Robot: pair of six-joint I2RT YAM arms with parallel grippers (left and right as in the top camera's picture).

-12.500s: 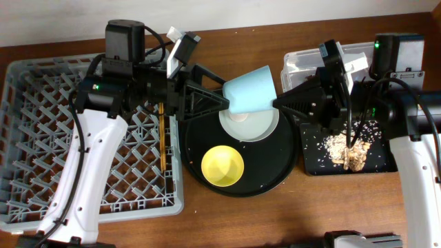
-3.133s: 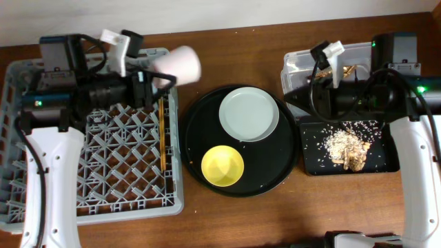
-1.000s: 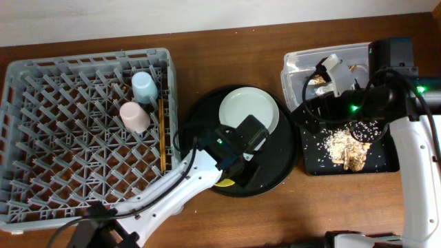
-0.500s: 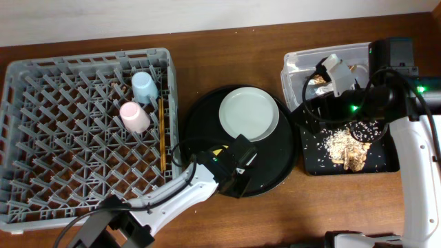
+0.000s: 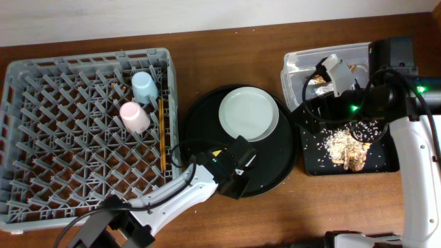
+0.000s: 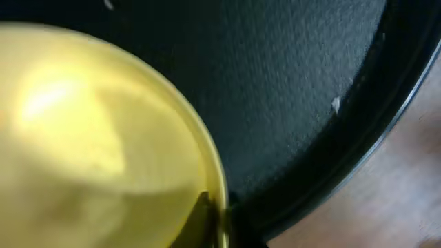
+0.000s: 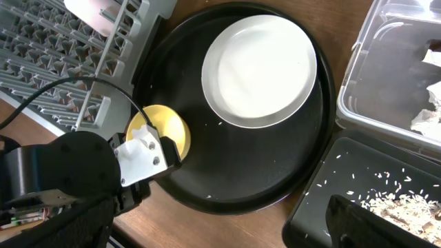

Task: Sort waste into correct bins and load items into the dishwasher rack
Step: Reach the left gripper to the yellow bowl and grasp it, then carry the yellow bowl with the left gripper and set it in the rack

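The yellow bowl sits on the round black tray, and my left gripper is shut on its rim, one finger inside and one outside. From overhead my left gripper hides most of the bowl. The white plate lies on the same tray, behind the bowl. In the grey dishwasher rack stand a pink cup and a light blue cup, with the chopsticks beside them. My right gripper hangs open over the left edge of the black rectangular tray.
Beige food scraps lie in the black rectangular tray. The clear tub stands behind it with white crumpled paper inside. Bare brown table runs along the front of the tray.
My left gripper has slid toward the table's front edge over the bowl and closed its jaws on the rim. The right arm has come down and opened its gripper.
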